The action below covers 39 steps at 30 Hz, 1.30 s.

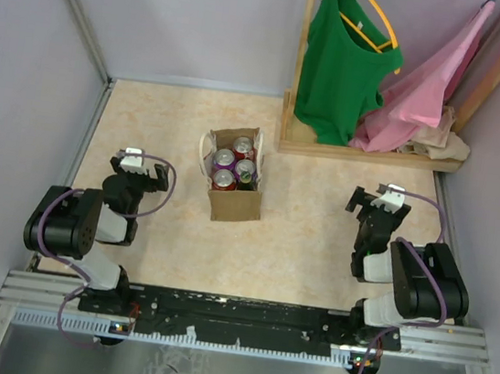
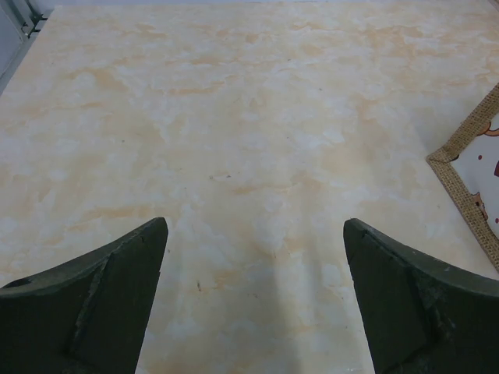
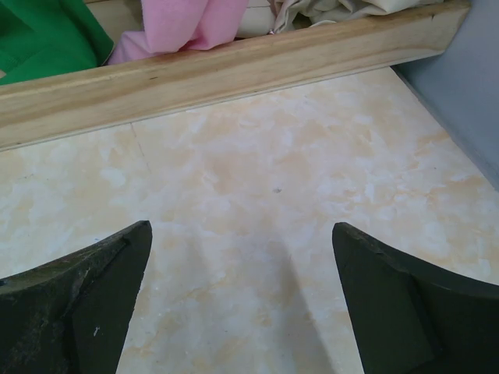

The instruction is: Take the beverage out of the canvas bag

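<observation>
The canvas bag (image 1: pixel 234 202) stands upright mid-table (image 1: pixel 316 242), mouth up, so its cans (image 1: pixel 234 168) can lift straight out. The left gripper (image 2: pixel 253 234) and right gripper (image 3: pixel 242 234) flank it, well apart, fingers spread, empty, seemingly ready to reach.

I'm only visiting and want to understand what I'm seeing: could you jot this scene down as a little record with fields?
Bag: brown canvas bag, upright, top open, mid-table
Contents: four drink cans standing inside
Left gripper: open, empty, left of the bag
Right gripper: open, empty, facing a wooden rack
Background: green top and pink garment hanging on that rack
</observation>
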### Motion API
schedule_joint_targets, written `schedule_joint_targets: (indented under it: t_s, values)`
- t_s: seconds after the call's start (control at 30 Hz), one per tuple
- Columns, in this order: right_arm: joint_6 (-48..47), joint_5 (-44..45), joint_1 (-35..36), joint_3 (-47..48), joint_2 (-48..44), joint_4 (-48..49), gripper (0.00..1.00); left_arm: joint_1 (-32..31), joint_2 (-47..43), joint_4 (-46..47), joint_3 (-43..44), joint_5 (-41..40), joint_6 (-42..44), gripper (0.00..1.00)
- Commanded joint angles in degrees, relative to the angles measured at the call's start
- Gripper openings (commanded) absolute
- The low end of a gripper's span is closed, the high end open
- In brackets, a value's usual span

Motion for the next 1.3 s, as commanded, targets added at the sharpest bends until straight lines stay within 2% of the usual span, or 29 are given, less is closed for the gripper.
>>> schedule_joint_targets:
  t_s: [0.0, 0.9, 1.03, 1.27]
  values:
    - [0.0, 0.1, -0.2, 1.2, -0.4, 2.5, 0.99, 0.1, 0.4, 0.6, 0.5, 0.9, 0.3, 1.0]
    - [-0.4, 0.3, -0.2, 1.2, -1.1, 2.9, 0.99, 0.1, 0.4, 0.5, 0.6, 0.9, 0.3, 1.0]
    - [-0.9, -1.5, 0.1, 8.1, -8.6, -17.2, 0.99, 0.1, 0.4, 0.5, 0.6, 0.9, 0.3, 1.0]
    - [4.3, -0.7, 0.2, 16.4, -14.8, -32.4, 0.99, 0.1, 0.3, 0.5, 0.6, 0.8, 0.3, 1.0]
